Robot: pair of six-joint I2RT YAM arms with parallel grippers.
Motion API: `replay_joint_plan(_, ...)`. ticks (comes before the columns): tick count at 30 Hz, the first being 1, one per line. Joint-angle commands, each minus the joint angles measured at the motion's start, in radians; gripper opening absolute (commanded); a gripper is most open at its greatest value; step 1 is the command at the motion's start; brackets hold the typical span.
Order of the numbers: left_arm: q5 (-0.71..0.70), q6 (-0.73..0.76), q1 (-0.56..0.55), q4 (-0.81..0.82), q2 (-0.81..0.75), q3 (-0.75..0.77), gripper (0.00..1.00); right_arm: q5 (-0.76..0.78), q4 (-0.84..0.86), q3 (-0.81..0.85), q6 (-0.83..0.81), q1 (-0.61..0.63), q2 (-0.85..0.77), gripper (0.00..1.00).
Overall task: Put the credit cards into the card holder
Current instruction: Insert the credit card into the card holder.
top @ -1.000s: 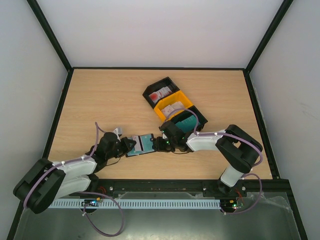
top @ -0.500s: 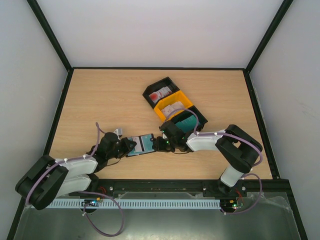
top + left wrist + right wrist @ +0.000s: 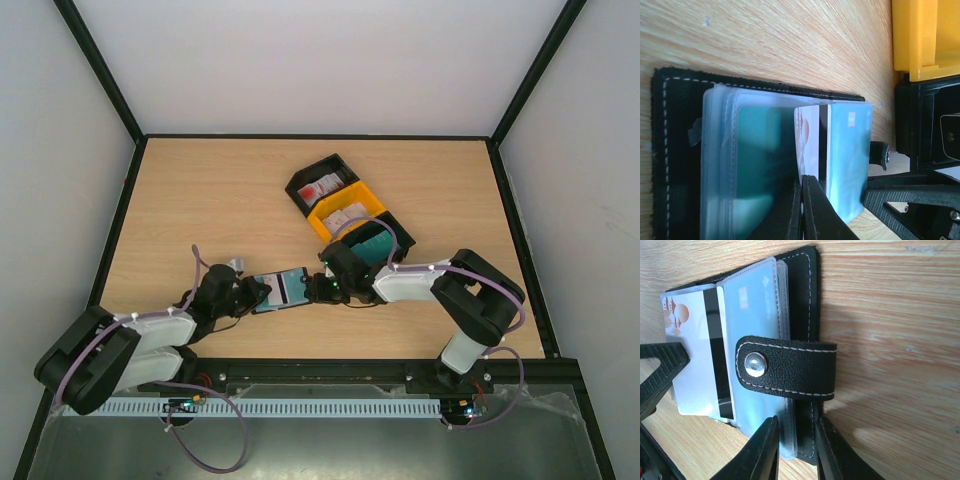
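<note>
**Card lined up at holder's sleeve**

The holder point(image 3: 283, 288) is pictured lying open on the desk point(image 3: 200, 200), near the front edge and between the two arms. One end of it, clear sleeves point(image 3: 722, 155) and black cover together, appears to be clamped by the right pincer point(image 3: 796, 422). The snap strap point(image 3: 785, 367) is folded across the sleeves just beside the fingers. The left pincer point(image 3: 803, 185) is closed tight on the outer edge of a white card point(image 3: 700, 355) with red blotches. The card is laid flat over the open holder, with its black stripe at the mouth of a sleeve. Whether that edge is already inside the sleeve cannot be told. A teal card is seen in a lower sleeve and a pale one in the sleeve under the strap.

The step in hand is judged to be the sliding of the card into a sleeve. For this to be done well, the card should be kept flat and square to the sleeve's mouth. It should be pushed straight toward the right pincer, by which the holder must be held firm so that it is not shoved across the desk. A tilted card could be caught on the sleeve's lip or slipped between two sleeves. The grip is best released only once the card is well seated.
</note>
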Motion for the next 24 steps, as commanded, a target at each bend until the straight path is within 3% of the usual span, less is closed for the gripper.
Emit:
replay_joint_plan(1, 0.022, 0.034, 0.007, -0.021, 0.081, -0.008, 0.03, 0.029, -0.038, -0.023, -0.006, 0.009, 0.044, 0.21)
replay_joint_plan(24, 0.091, 0.039, 0.006, -0.093, 0.130, 0.035, 0.03, 0.005, -0.014, -0.024, -0.008, 0.011, 0.064, 0.18)
